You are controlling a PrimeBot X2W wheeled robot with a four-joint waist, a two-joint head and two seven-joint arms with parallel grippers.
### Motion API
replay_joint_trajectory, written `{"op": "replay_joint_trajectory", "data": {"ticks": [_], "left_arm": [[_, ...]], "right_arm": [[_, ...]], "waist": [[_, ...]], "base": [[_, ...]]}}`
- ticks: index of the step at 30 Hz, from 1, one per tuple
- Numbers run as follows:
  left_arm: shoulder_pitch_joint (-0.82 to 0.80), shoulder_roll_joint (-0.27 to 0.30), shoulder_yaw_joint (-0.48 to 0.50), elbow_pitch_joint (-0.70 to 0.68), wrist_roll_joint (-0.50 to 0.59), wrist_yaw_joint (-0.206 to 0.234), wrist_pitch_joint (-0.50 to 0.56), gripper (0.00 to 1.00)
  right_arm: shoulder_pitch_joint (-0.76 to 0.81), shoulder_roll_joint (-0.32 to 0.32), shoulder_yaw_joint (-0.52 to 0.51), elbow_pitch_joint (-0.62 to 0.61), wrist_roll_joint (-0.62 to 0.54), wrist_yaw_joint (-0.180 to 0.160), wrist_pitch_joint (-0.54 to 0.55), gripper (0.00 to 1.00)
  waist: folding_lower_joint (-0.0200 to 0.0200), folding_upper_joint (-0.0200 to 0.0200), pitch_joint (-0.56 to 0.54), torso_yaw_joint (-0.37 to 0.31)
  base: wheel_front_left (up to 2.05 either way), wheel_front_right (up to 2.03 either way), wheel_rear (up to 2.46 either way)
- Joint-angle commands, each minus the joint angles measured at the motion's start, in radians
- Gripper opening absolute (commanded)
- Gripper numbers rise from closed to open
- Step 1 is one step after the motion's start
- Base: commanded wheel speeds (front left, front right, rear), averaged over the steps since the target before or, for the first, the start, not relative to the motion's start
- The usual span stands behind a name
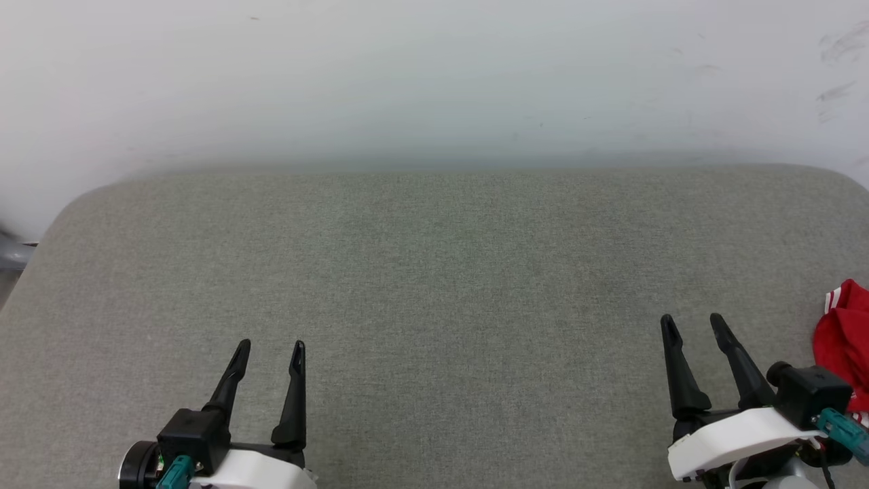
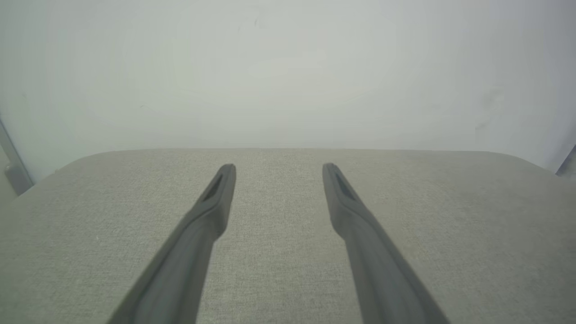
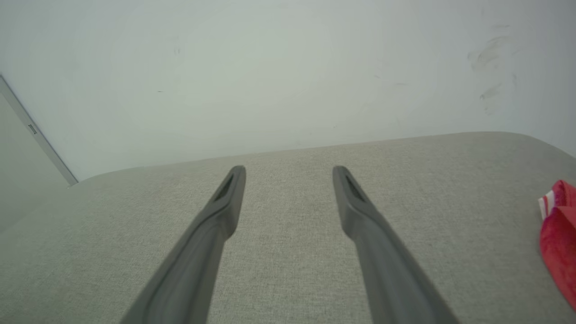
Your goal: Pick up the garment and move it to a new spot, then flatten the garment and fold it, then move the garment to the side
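Observation:
The garment (image 1: 845,339) is a bunched red cloth with a bit of red-and-white striped trim, lying at the far right edge of the grey surface and cut off by the picture's edge. In the right wrist view the garment (image 3: 560,236) sits off to the right of the fingers. My right gripper (image 1: 692,322) stands open just left of it, apart from it, with nothing between its fingers (image 3: 229,193). At the lower left my left gripper (image 1: 270,348) is open too and holds nothing, its fingers (image 2: 222,189) over bare fabric.
A grey fabric-covered surface (image 1: 434,285) with rounded far corners spreads before me. A pale wall (image 1: 434,75) rises right behind its far edge, with dark scuff marks (image 1: 838,68) at the upper right. A grey metal piece (image 1: 12,252) shows at the left edge.

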Motion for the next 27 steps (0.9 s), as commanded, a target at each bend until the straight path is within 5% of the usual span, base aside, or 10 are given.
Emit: {"op": "replay_joint_trajectory", "data": {"ticks": [1,23,24,27], "left_arm": [[0.006,-0.012,0.011,-0.007,-0.003,-0.014,-0.007,1.00],[-0.003,-0.061,0.083,0.024,0.072,-0.032,-0.006,1.00],[0.004,-0.058,0.081,0.027,0.065,-0.036,-0.001,0.00],[0.011,-0.058,0.084,0.055,0.053,-0.036,0.007,0.00]], "right_arm": [[0.014,0.005,0.003,0.003,-0.008,-0.001,-0.006,1.00],[0.012,0.006,0.018,-0.031,-0.021,-0.001,-0.003,1.00],[0.001,0.002,0.020,-0.022,-0.014,0.000,-0.003,0.00],[0.008,0.002,0.022,0.003,-0.003,0.000,0.002,0.00]], "waist": [[0.0001,-0.0001,-0.001,-0.002],[0.0001,-0.0001,0.008,-0.010],[0.0001,-0.0001,0.008,-0.010],[0.0003,-0.0001,0.008,-0.010]], "base": [[0.00,0.00,0.00],[0.00,0.00,0.00],[0.00,0.00,0.00],[0.00,0.00,0.00]]}}
